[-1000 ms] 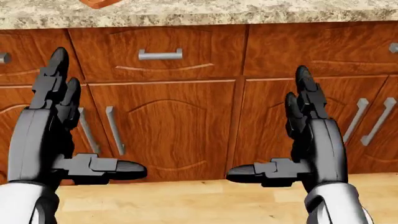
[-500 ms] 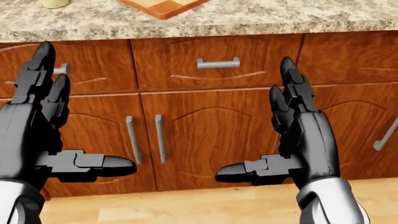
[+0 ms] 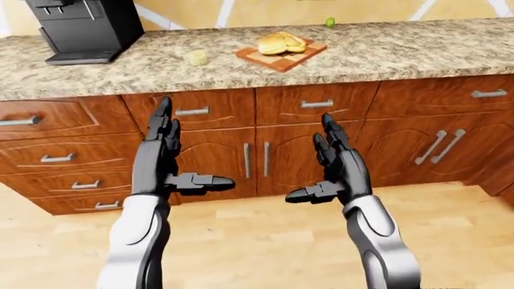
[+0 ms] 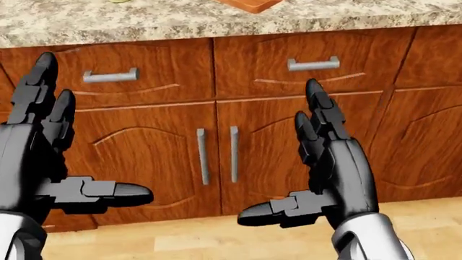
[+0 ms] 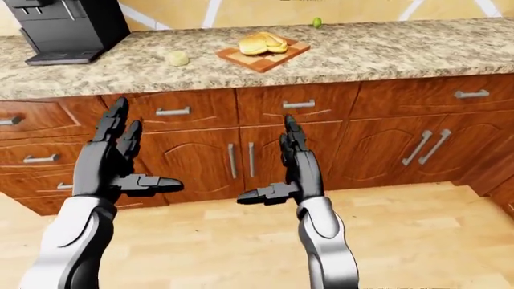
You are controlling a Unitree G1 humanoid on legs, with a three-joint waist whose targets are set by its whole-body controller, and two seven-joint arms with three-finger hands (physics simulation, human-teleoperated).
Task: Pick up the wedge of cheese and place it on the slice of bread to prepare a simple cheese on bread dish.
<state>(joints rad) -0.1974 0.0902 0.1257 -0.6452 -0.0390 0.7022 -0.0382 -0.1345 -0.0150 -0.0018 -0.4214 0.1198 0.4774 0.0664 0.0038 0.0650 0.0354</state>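
Observation:
On the granite counter (image 3: 402, 51), a slice of bread (image 3: 281, 43) lies on a wooden cutting board (image 3: 299, 56). To the board's left sits a small pale yellow lump (image 3: 197, 58), probably the cheese wedge. Both hands are held up below the counter, level with the cabinet doors and well short of the food. My left hand (image 3: 197, 144) is open, fingers upright and thumb pointing right. My right hand (image 3: 309, 158) is open too, thumb pointing left. Neither holds anything. The head view shows only a corner of the board (image 4: 249, 4) at its top edge.
A black coffee machine (image 3: 84, 27) stands at the counter's left end. A small green fruit (image 3: 329, 22) lies by the wall. Wooden drawers and doors with metal handles (image 4: 314, 64) fill the space under the counter. Light wood floor (image 3: 257, 241) lies below.
The whole picture has shifted right in the head view, so the camera has moved left along the cabinets. Both hands stay open in the same pose.

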